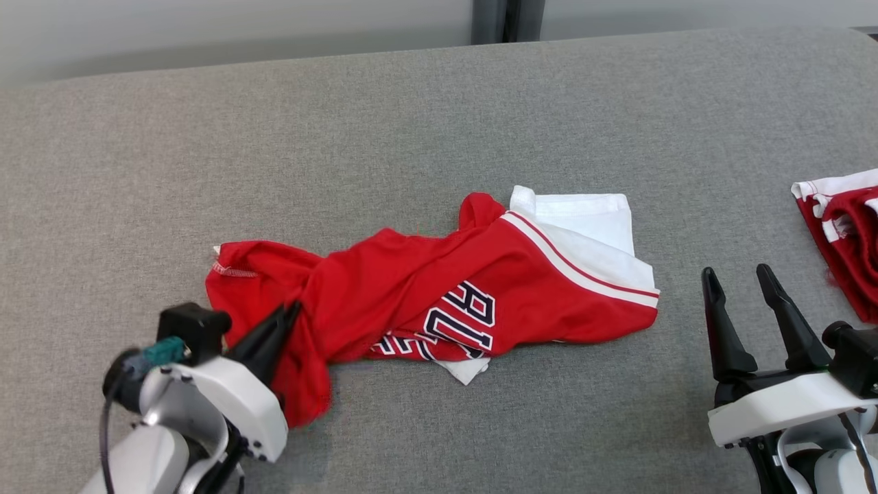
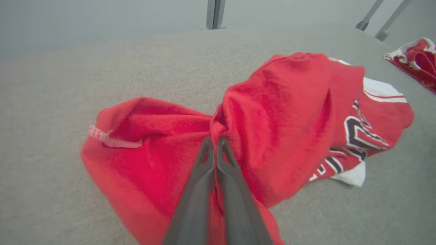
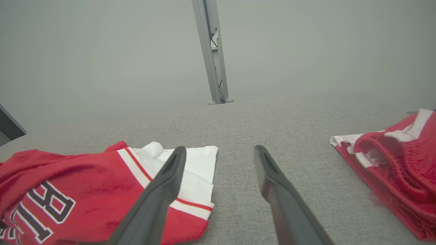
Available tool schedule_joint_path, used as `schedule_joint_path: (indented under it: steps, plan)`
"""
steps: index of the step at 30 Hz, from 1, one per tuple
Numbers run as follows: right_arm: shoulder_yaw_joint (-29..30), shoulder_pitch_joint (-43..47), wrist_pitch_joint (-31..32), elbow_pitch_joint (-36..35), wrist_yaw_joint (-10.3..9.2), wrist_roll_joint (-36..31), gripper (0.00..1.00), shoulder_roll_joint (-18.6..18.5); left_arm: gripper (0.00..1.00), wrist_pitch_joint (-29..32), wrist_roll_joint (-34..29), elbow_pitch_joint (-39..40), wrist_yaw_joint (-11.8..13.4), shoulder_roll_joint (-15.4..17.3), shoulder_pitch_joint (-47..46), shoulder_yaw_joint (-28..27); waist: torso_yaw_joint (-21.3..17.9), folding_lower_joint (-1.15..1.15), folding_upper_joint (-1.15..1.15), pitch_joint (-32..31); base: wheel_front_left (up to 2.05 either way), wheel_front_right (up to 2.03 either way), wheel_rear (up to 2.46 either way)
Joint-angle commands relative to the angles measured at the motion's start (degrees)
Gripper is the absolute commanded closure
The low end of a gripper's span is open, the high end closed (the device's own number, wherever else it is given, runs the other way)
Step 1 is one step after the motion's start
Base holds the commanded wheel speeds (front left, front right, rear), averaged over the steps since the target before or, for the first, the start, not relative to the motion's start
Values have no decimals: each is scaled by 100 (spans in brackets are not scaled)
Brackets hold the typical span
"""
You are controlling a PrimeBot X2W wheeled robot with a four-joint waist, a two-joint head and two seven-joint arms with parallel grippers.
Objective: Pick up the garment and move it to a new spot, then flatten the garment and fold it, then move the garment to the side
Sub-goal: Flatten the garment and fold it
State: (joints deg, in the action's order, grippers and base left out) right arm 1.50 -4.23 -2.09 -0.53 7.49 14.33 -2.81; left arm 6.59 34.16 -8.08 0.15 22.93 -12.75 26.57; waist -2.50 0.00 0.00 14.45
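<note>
Currently I note left gripper pinched on crumpled garment, lower left; right gripper wide, empty. Move, flattening, folding outstanding.

We can read some big letters on the red garment. They are dark blue with white edges. The word runs from 1 o'clock down to 7 o'clock in the head view. The 1st letter looks like an R. The next may be a U or an L. After that, folds hide the rest, so we cannot read the whole word.
</note>
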Motion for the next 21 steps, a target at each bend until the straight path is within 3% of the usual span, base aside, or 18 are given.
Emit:
schedule_joint_path:
  steps: [1,10,16,21]
  plan:
    - [14,-81,-60,38,0,53,0,-24,100,-92,-91,226,52,115,-234,-108,5,0,0,-19,0,0,0]
    - [-1,-95,-79,181,0,128,0,-23,100,-56,20,1019,29,318,-723,-429,-104,0,0,-166,0,0,0]
    - [52,17,-114,232,0,184,0,-21,100,298,688,1319,11,525,-258,-751,-201,0,0,-197,0,0,0]
    - [132,86,-137,251,0,224,0,-22,100,64,763,1167,91,638,318,-903,-172,0,0,-154,0,0,0]
